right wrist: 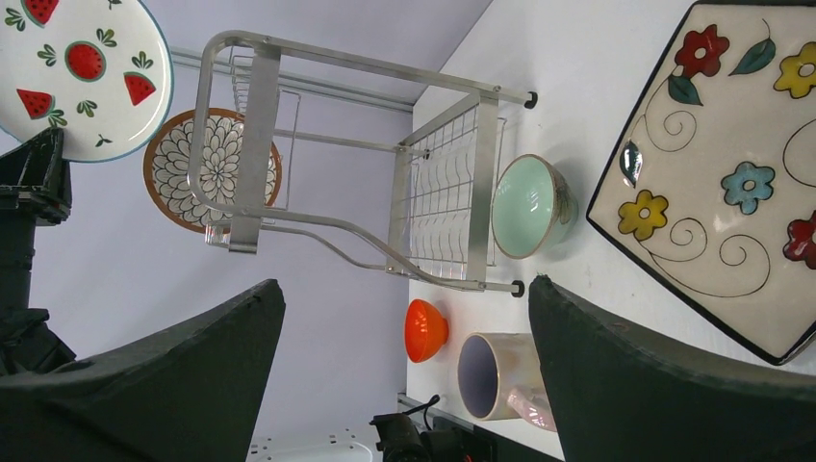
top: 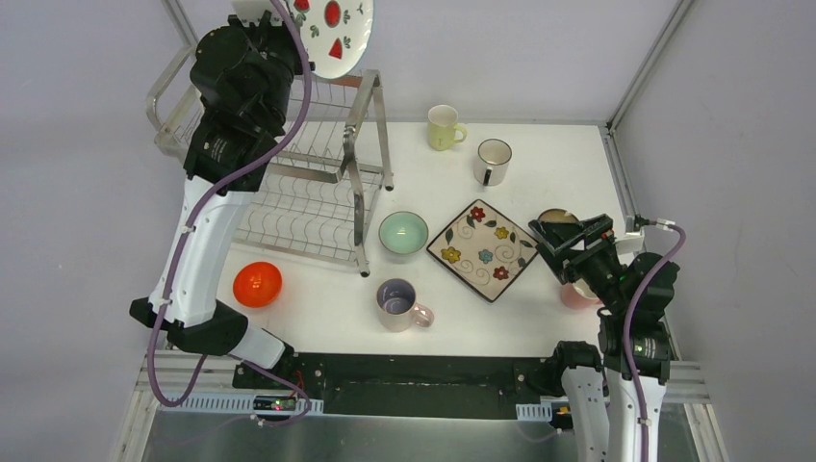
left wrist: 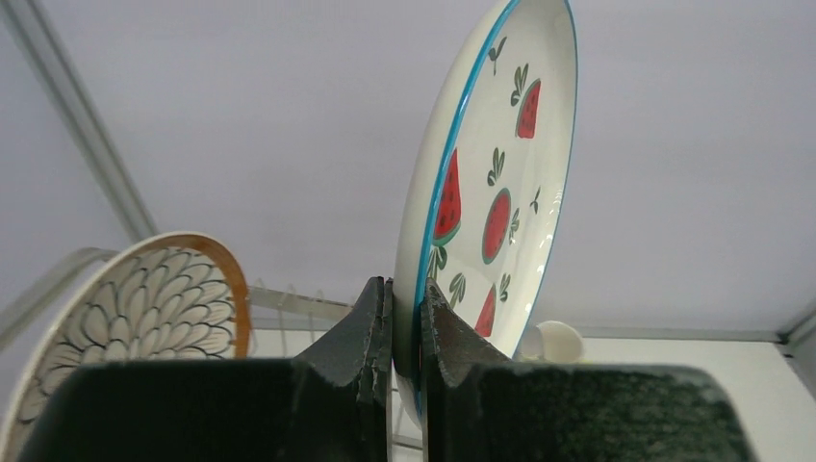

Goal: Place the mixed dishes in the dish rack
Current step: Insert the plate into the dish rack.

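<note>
You're looking at a red-fruit plate (top: pixel 334 29), white, carrying red watermelon slices, green leaves and a blue rim. The petal plate (left wrist: pixel 154 308) is showing dark-lined white petals inside an orange-brown rim. On the white table (top: pixel 327 313), the square plate (top: pixel 483 249) is displaying red, yellow and blue flowers on cream, edged black. Toward the front left corner the orange bowl (top: pixel 258 284) is glowing; the mint bowl (top: pixel 403 232) is showing pale green beside the silver rack (top: pixel 298 207). At the far edge the yellow mug (top: pixel 444 127) is looking pale.
</note>
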Available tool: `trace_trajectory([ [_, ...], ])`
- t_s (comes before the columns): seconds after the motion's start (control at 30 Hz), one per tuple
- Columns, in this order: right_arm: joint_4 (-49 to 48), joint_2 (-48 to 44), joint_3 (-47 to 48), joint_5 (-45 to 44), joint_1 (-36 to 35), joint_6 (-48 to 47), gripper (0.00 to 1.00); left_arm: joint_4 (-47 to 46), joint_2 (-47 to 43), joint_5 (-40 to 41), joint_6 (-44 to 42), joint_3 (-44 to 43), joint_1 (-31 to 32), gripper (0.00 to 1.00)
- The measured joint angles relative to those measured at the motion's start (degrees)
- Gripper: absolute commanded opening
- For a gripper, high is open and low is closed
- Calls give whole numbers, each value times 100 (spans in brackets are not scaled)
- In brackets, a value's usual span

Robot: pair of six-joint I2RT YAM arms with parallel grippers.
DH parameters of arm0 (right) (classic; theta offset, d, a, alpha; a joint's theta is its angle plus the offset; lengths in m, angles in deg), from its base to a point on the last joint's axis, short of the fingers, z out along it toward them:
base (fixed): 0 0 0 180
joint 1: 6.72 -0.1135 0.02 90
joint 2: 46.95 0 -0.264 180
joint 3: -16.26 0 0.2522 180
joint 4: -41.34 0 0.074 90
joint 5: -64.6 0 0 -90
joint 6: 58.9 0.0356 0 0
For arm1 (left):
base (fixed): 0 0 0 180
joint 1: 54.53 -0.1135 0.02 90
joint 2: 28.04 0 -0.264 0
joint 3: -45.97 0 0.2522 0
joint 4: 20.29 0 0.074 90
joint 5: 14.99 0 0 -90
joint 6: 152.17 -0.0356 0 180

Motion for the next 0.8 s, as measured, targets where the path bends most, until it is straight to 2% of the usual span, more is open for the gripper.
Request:
trace_trajectory([
  [0.47, 52, 79, 55, -2, -2, -17, 100, -168, -127, 780, -1670, 59, -188, 0],
  [0.8, 245, 466, 92, 37, -2, -225, 100, -107, -358, 1202, -2262, 527, -492, 0],
])
